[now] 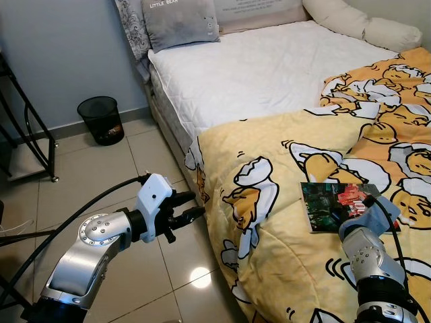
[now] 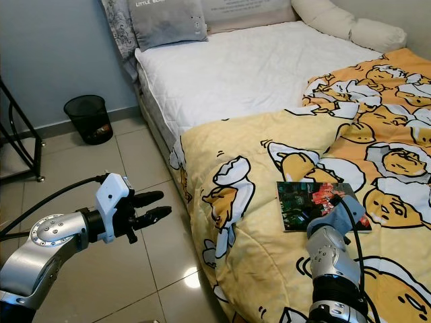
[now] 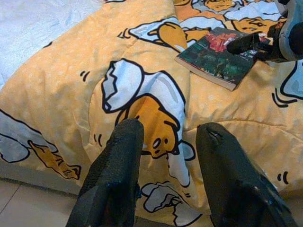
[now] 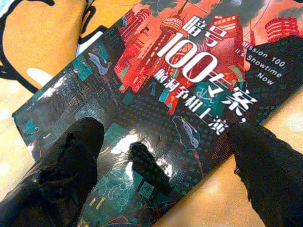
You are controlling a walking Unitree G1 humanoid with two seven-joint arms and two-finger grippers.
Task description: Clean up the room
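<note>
A book [image 1: 323,208] with a dark green and red cover lies flat on the yellow cartoon duvet [image 1: 269,161] near the foot of the bed. My right gripper [image 4: 165,165] is lowered over its near edge, open. One finger [image 4: 66,161] hovers over the cover and the other over the book's [image 4: 180,94] edge. My left gripper [image 1: 188,205] hangs open over the tiled floor beside the bed, holding nothing. Its two fingers [image 3: 123,179] point toward the duvet's side.
A black mesh waste bin [image 1: 101,120] stands by the wall at the head of the bed. A black metal rack [image 1: 27,134] is at the far left. Grey pillows [image 1: 182,23] and a bare white mattress [image 1: 269,67] lie beyond the duvet. Tiled floor [image 1: 121,175] runs along the bed's left.
</note>
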